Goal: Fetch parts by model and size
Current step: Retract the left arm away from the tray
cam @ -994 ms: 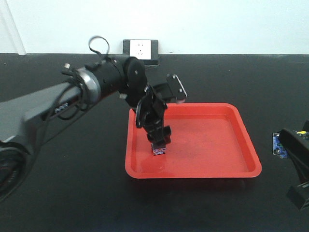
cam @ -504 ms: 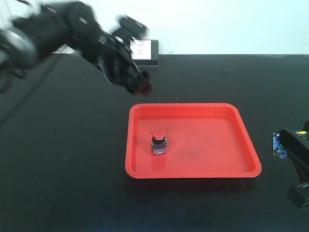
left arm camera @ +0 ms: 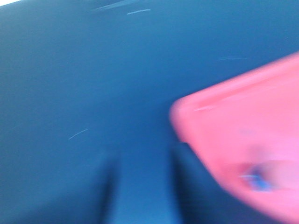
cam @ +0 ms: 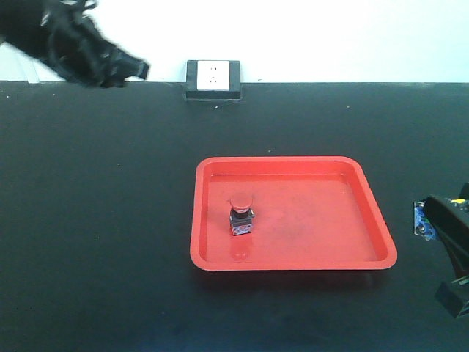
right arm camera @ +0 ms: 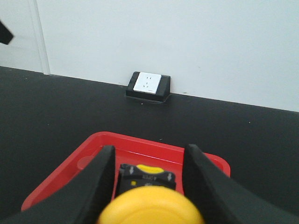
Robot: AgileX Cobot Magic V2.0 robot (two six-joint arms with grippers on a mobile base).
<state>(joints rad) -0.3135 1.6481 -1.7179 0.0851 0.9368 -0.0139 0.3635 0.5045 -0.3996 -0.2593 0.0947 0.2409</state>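
The red-capped switch (cam: pixel 241 213) stands upright in the red tray (cam: pixel 366 198) on the black table (cam: pixel 95 220). The right tool (right arm camera: pixel 148 168), clamped on the yellow-capped switch (right arm camera: pixel 152 205), hangs beside the tray, delivery seemingly remaining. The left tool (cam: pixel 121 70) is blurred far off; its jaws cannot be made out.

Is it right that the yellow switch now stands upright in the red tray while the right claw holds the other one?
Not quite. The switch standing upright in the tray is the red switch, as the front view shows. The right claw holds the yellow switch, seen in the right wrist view.
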